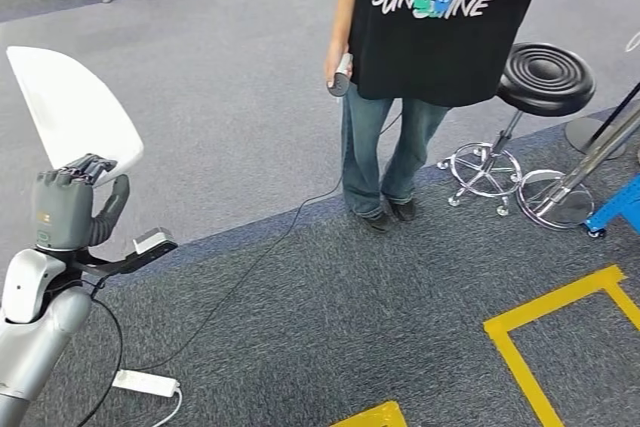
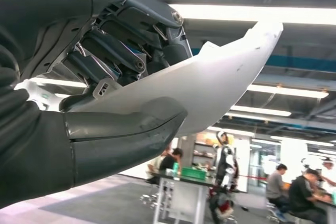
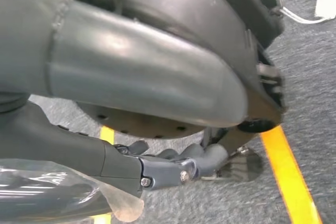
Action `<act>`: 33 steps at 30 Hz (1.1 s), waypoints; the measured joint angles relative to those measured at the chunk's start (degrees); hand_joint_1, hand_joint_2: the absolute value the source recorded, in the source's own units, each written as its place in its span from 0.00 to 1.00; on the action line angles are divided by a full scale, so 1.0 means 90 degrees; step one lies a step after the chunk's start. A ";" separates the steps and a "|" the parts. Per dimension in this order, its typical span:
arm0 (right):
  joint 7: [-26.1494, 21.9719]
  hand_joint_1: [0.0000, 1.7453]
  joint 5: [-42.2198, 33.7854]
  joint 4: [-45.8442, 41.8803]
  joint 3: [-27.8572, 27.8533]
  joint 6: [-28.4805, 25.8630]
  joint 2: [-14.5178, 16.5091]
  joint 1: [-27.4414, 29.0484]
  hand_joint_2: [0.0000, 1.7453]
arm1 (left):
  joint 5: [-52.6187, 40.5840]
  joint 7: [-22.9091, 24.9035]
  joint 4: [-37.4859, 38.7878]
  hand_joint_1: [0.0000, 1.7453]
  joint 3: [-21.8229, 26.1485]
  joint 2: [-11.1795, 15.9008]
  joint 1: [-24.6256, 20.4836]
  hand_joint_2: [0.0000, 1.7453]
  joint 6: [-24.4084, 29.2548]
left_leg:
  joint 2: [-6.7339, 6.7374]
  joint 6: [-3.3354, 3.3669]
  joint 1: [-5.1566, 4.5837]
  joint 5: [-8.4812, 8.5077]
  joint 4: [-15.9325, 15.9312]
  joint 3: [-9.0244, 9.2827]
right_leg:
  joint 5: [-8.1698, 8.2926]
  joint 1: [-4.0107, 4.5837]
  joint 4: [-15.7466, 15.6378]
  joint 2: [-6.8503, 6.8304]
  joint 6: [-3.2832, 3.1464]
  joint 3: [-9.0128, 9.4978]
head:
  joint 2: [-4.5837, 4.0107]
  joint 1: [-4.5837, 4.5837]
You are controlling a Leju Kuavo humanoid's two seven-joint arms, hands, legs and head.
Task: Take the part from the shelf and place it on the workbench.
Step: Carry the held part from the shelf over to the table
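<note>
The part (image 1: 72, 107) is a curved white plastic shell, held up at the left of the head view. My left hand (image 1: 72, 209) grips its lower edge, thumb on one face and fingers on the other. In the left wrist view the part (image 2: 222, 82) juts out past my left hand (image 2: 118, 77), pinched between the thick thumb and the dark fingers (image 2: 115, 51). My right hand (image 3: 130, 72) hangs low over the grey carpet, its fingers (image 3: 170, 165) loosely extended and holding nothing.
A person (image 1: 423, 37) in a black T-shirt and jeans stands ahead, holding a small controller (image 1: 341, 75). To the right are a black stool (image 1: 545, 79) and yellow floor tape (image 1: 551, 312). A cable (image 1: 249, 267) runs across the carpet to a white power strip (image 1: 147, 383).
</note>
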 joint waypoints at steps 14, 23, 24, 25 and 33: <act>0.0004 0.00 0.0028 -0.0058 -0.0014 -0.0073 -0.0033 0.0034 0.00 | -0.0060 0.0049 -0.0005 1.00 0.0041 0.0021 0.0043 1.00 -0.0035 | 0.1374 -0.0023 -0.0102 0.0028 0.0130 -0.0072 | -0.0221 0.0138 -0.0079 -0.1154 -0.0142 0.0329 | -0.0001 -0.0059; 0.0037 0.00 0.0102 -0.0095 -0.0051 -0.0140 -0.0042 0.0035 0.00 | -0.0123 0.0097 -0.0034 1.00 0.0062 -0.0005 -0.0016 1.00 -0.0101 | 0.0706 0.0197 -0.0061 0.0037 -0.0079 0.0000 | -0.0983 0.0080 0.1685 -0.0535 0.0080 -0.0631 | -0.0001 0.0003; 0.0042 0.00 0.0107 -0.0095 -0.0051 -0.0142 -0.0043 0.0042 0.00 | -0.0134 0.0097 -0.0034 1.00 0.0054 -0.0016 -0.0012 1.00 -0.0104 | 0.0602 0.0195 -0.0057 0.0033 -0.0074 0.0004 | -0.0902 0.0077 0.1775 -0.0525 0.0089 -0.0751 | -0.0001 0.0003; 0.0047 0.00 0.0113 -0.0095 -0.0051 -0.0144 -0.0045 0.0043 0.00 | -0.0145 0.0097 -0.0034 1.00 0.0047 -0.0024 -0.0009 1.00 -0.0107 | 0.0497 0.0184 -0.0048 0.0025 -0.0064 0.0013 | -0.0692 0.0071 0.1601 -0.0508 0.0095 -0.0741 | -0.0001 0.0004; 0.0059 0.00 0.0143 -0.0097 -0.0076 -0.0148 -0.0053 0.0033 0.00 | -0.0182 0.0118 -0.0034 1.00 0.0047 -0.0001 -0.0012 1.00 -0.0114 | 0.0042 -0.0057 0.0012 -0.0069 0.0120 -0.0092 | -0.0011 0.0004 0.0042 -0.0217 -0.0051 -0.0031 | 0.0000 -0.0006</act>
